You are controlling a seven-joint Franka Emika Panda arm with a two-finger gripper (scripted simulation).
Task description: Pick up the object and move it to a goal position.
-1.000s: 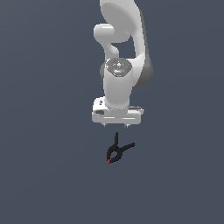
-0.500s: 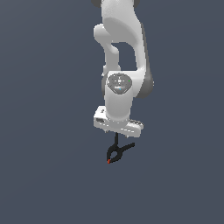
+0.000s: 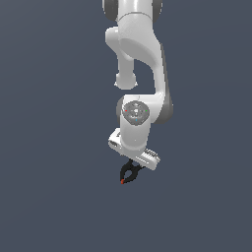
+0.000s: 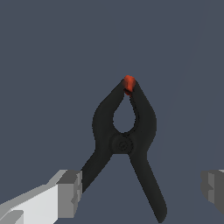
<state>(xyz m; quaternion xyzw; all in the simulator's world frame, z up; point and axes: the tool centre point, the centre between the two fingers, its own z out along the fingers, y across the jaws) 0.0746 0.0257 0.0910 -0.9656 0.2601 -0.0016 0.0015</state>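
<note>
Pincer [image 4: 140,188] spread wide, fingers either side of the spring clamp's [image 4: 126,140] handles.
Clamp lies flat on the tabletop [image 3: 49,197]; in the exterior view its long axis runs toward 7 o'clock, red tip [image 3: 122,182] leading.

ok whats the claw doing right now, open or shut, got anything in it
Claw: open, holding nothing. Its fingers sit wide on either side of the clamp handles, and only the right one shows a gap to the clamp in the wrist view.
</note>
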